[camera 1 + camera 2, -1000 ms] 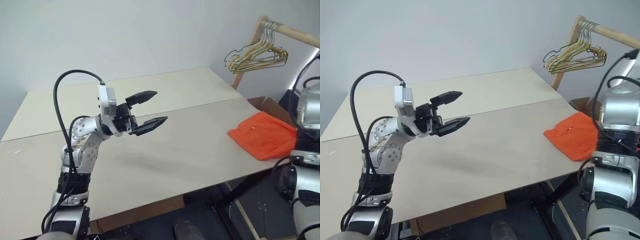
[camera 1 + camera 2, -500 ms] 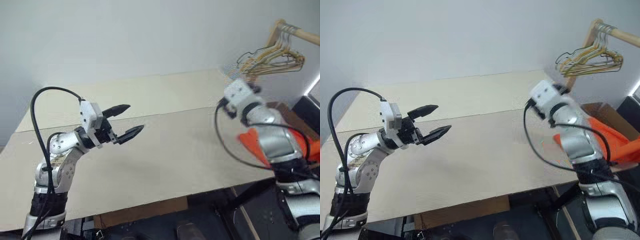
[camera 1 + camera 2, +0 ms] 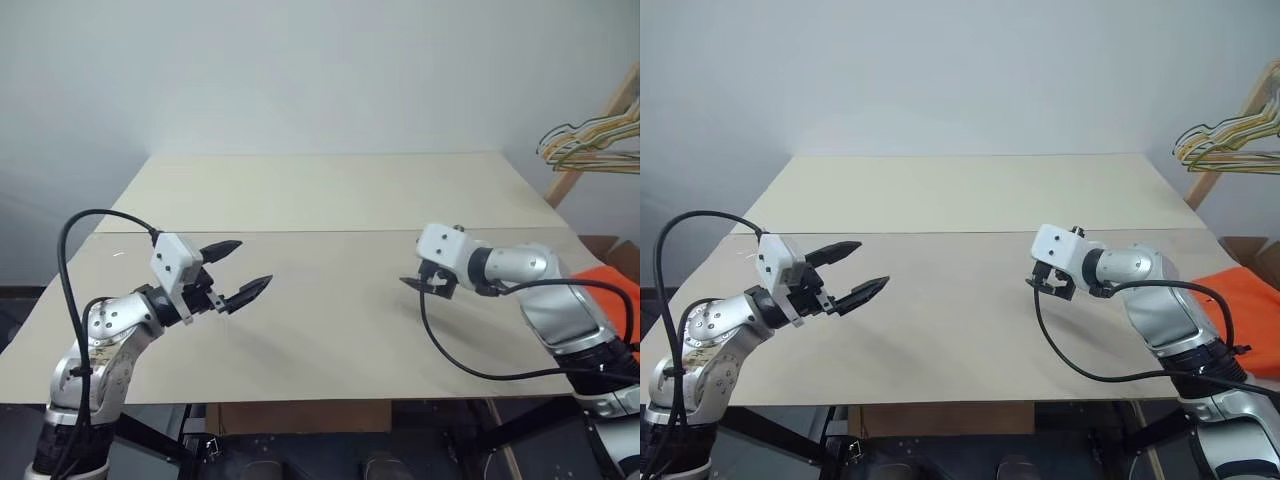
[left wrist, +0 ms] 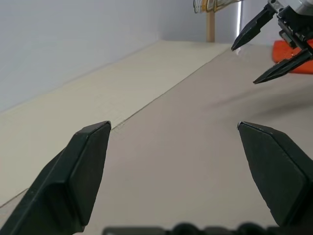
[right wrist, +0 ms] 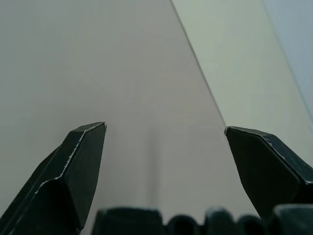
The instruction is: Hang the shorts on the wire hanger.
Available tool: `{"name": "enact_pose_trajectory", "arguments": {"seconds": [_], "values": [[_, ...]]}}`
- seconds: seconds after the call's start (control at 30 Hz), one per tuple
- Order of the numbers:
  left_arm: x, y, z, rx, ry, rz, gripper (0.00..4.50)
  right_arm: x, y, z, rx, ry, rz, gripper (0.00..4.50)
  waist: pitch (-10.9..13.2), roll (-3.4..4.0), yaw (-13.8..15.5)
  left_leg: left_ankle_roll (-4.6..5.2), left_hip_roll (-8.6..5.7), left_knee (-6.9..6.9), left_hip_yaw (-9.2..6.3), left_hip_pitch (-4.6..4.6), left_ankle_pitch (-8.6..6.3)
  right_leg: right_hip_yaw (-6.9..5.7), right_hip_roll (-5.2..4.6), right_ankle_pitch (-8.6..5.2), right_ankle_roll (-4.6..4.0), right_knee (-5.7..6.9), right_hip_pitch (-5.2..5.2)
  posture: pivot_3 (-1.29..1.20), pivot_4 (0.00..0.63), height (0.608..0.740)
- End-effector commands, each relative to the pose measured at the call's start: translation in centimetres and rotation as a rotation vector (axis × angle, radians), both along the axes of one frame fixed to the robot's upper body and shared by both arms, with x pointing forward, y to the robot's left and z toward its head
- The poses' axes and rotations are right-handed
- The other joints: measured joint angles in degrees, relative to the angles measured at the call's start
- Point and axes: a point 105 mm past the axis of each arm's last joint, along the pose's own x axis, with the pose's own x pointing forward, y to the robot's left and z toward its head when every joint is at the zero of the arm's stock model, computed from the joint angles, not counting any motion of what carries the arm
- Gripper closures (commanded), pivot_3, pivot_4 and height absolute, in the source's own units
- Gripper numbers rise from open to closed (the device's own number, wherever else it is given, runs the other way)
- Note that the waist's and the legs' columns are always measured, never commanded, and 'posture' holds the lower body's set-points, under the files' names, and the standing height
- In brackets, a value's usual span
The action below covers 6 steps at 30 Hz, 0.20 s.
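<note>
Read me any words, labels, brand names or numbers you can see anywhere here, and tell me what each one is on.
None: no readable text, label, brand or number in any view.
The table, the shorts, the bunch of hangers, the left gripper and the right gripper all look unmarked.

Silver arms, black-fingered end effectors

Each silver-jointed arm carried a white wrist block, a looping black cable, and a left end effector (image 3: 240, 270) and right end effector (image 4: 266, 46) with pointed black fingers.
</note>
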Motion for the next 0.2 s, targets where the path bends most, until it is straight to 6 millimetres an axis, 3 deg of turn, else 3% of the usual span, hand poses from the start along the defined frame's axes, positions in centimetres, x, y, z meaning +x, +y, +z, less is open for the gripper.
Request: {"name": "enact_pose_trajectory", "arguments": {"seconds": [0.03,0.2], "values": [[-0.4,-0.02,1.51,0.015,-0.056,-0.017,0.0,0.05,-0.41,0.79,-0.023,-0.039,0.011,0.01,0.0,-0.03,0.55,0.0,0.0,0.01,0.0,0.0,0.0,0.0,0.0,0.01,-0.01,0.0,0.0,0.08,0.0,0.74],[-0.72,-0.12,0.91,0.028,-0.024,-0.046,0.0,-0.12,0.17,0.58,-0.012,-0.043,0.026,0.01,0.0,-0.05,1.06,-0.01,0.0,0.07,0.04,-0.01,0.01,0.0,0.01,0.01,-0.02,0.0,0.0,0.07,0.0,0.74]]}}
